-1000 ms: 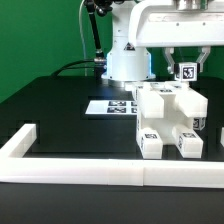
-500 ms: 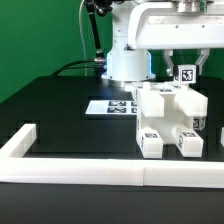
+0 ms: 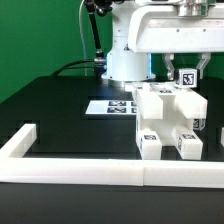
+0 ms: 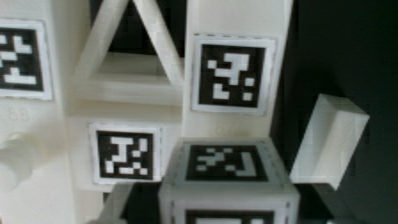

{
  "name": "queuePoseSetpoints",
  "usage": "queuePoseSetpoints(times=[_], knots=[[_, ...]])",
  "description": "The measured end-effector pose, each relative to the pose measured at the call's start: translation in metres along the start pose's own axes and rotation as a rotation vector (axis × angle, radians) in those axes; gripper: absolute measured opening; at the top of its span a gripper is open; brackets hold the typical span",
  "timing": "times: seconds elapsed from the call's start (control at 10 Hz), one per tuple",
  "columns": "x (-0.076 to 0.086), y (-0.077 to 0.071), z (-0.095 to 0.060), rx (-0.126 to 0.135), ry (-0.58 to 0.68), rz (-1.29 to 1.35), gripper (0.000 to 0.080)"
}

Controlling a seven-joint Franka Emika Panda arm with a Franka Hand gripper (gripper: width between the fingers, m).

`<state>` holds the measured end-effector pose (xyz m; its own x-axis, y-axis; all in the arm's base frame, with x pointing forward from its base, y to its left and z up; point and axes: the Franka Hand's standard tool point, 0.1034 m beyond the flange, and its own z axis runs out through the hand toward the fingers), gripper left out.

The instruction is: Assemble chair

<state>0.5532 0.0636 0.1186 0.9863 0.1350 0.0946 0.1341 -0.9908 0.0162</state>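
Observation:
The chair (image 3: 168, 118) is a chunky white assembly with small tags, standing at the exterior view's right, close behind the front rail. My gripper (image 3: 185, 70) hangs right above its top and is shut on a white cube-ended piece (image 3: 187, 77) with a tag, held at the assembly's upper back. In the wrist view the tagged cube (image 4: 222, 162) sits between my dark fingers (image 4: 143, 200), with the gripper (image 4: 222, 208) closed round it. White bars and tagged panels of the chair (image 4: 228, 75) lie just beyond it.
The marker board (image 3: 108, 106) lies flat on the black table at the exterior view's left of the chair. A long low white border rail (image 3: 90, 171) runs along the front, with a short arm (image 3: 20, 140) at the left. The robot base (image 3: 125, 62) stands behind.
My gripper has come down very slightly with the tagged piece toward the top of the chair. The chair has also moved very slightly.

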Motion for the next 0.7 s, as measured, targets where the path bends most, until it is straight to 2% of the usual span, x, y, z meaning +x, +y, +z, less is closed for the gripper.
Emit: queuePoseSetpoints(times=[0.7], knots=[[0.0013,0.0004,0.0,-0.001,0.007,0.0,0.0288]])
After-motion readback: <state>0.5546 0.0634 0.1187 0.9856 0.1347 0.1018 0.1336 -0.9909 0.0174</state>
